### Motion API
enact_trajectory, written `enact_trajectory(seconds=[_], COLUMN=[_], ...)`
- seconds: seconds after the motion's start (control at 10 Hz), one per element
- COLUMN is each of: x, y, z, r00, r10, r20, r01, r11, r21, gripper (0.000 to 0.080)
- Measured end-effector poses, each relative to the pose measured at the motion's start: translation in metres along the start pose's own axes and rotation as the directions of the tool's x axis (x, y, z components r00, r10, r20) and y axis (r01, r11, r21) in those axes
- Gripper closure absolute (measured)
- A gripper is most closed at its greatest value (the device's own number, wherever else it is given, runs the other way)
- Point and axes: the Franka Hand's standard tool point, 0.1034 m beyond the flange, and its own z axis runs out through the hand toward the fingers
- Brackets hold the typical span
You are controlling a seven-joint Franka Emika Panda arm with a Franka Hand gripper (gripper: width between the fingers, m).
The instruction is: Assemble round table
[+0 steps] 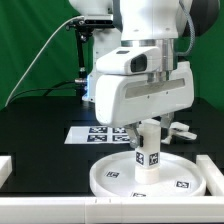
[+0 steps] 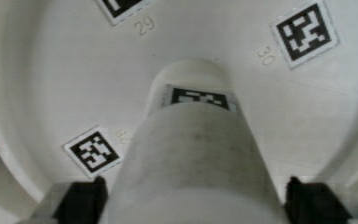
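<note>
Post-fitting step: the tool [image 2: 194, 200] is closing around the upright post [image 2: 194, 140] at the round disc's [image 2: 51, 80] middle (not yet snug on both sides). The next move, I judge, calls for twisting it home squarely.

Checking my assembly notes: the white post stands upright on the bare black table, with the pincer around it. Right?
Not quite: the post stands upright on the round disc, not on the bare table, as the exterior view shows. The pincer is around it, as you say.
</note>
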Motion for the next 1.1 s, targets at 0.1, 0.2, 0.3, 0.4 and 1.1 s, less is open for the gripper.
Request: enact_trajectory(seconds=[0.1,0.2,0.3,0.4,1.1], x=[0.0000,0.0000,0.0001,-0.0003,-0.0048], y=[-0.0001,-0.0001,0.0001,0.0007,0.0067], z=[0.0000,0.0001,0.0001,0.0003,0.0020], r00=[1.000,0.996,0.987,0.967,0.453], r10=[0.019,0.089,0.161,0.254,0.891], r20=[-0.001,0.000,-0.001,-0.006,-0.035], r01=[-0.019,-0.089,-0.161,-0.254,-0.890], r11=[1.000,0.996,0.987,0.967,0.454], r21=[0.001,0.001,0.001,-0.001,0.032], gripper=[0.0396,0.0395,0.0395,0.0395,0.0393])
